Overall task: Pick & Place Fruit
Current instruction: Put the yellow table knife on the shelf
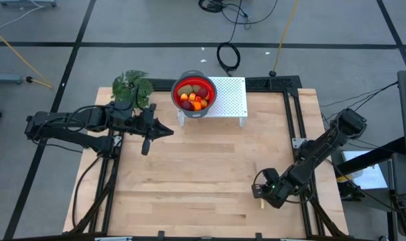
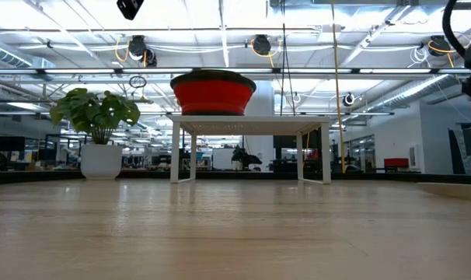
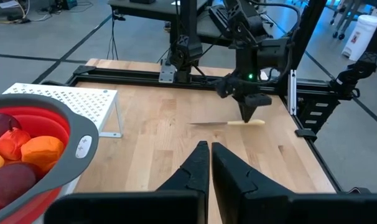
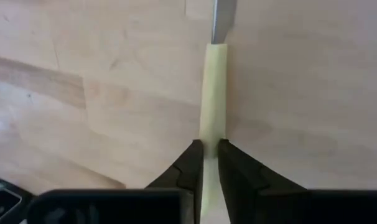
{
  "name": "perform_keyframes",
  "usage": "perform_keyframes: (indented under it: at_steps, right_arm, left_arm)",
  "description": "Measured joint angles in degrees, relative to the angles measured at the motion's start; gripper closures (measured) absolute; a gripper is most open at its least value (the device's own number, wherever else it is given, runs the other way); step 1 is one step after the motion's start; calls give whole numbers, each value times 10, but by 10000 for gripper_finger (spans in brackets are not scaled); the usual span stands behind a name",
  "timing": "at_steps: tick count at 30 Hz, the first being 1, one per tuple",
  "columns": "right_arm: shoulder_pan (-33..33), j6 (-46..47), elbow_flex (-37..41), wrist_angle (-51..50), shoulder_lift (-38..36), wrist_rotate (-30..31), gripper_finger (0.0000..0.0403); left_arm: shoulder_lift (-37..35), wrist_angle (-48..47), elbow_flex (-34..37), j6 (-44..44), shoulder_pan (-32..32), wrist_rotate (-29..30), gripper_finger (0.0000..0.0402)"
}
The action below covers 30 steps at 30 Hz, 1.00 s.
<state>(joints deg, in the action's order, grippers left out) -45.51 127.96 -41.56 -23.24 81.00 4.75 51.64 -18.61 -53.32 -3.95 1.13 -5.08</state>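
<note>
The fruit [image 1: 193, 97] lies heaped in a red bowl [image 1: 178, 100] that stands on a white perforated stand [image 1: 231, 98] at the table's far middle. In the left wrist view the fruit [image 3: 27, 152] shows as red and orange pieces. My left gripper [image 1: 164, 131] hangs shut and empty just left of the bowl. Near the table's front right, my right gripper [image 1: 260, 194] points steeply down, closing on a pale-handled knife [image 3: 229, 122] that lies flat on the wood. My right gripper has the knife's pale handle [image 4: 213, 127] between its two fingers, about midway along it. The fingers slant down from above and straddle the handle, pointing roughly along it. The knife lies flat on the table, its blade [image 4: 223, 15] stretching away from the fingers.
A potted leafy plant [image 1: 132, 87] stands at the far left, beside the left arm. A black frame [image 1: 293, 110] runs along the table's far and right edges. Bare wood [image 1: 196, 174] lies between the two arms.
</note>
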Motion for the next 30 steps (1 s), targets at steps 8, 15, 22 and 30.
perform_keyframes:
  at_steps: [8,15,22,30]
  right_arm:
    - [13,-23,0,-43,-33,14,401]
    - [24,-61,0,-52,-34,13,402]
    - [24,-107,0,-52,-34,12,397]
    - [24,-123,0,-44,-34,12,394]
  left_arm:
    - [0,0,0,0,0,0,399]
    - [0,-1,0,0,0,0,386]
    - [0,-1,0,1,0,0,399]
    - [0,-10,0,1,0,0,384]
